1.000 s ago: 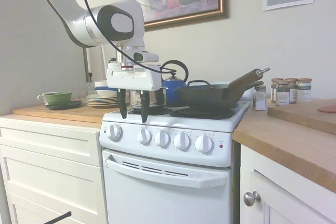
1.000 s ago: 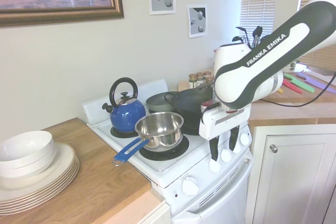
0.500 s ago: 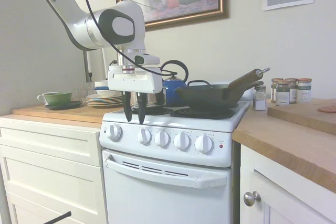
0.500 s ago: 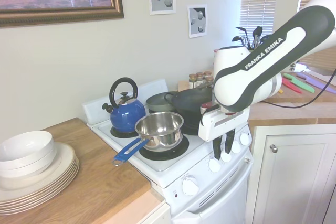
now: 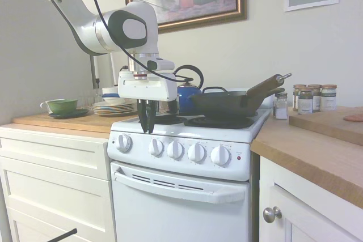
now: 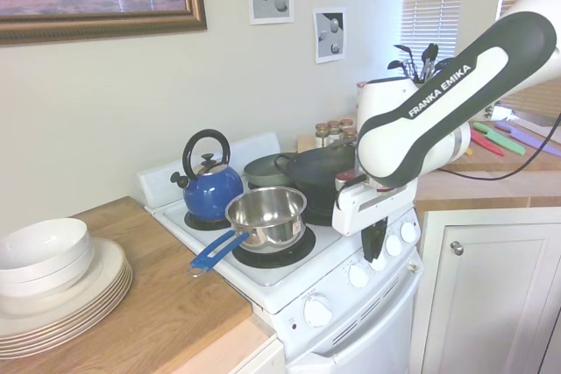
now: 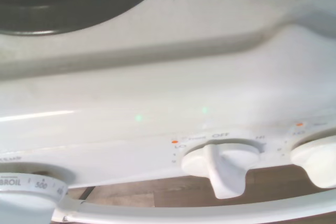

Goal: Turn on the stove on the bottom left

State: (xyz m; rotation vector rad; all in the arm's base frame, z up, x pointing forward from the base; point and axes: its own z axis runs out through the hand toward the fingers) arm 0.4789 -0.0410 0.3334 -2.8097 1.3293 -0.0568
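**Jaws drawn narrow above the knob row**

The jaws (image 5: 148, 127) now stand nearly shut, the two dark fingers (image 6: 372, 243) almost together and holding nothing. A second ago they were spread apart; they have narrowed steadily while the wrist stayed at about the same height, shifting slightly toward the second knob. They hang at the front lip of the stove (image 5: 187, 179), just above the control panel, between the first knob (image 5: 123, 143) with its dial markings and the second knob (image 5: 156, 147).

The wrist view looks down on that second knob (image 7: 223, 163), its bar pointing at the OFF mark, so nothing has been turned yet. The red light (image 5: 239, 157) sits at the far end of the panel; whether it is lit I cannot tell.

Narrowing before contact suggests the arm means to push or pinch the knob's bar rather than wrap the whole dial, so it must still come down onto the knob.

Behind the jaws stand a steel saucepan (image 6: 266, 214), a blue kettle (image 6: 210, 186) and a dark wok (image 5: 224, 103); plates (image 6: 61, 291) rest on the counter (image 6: 166, 313).
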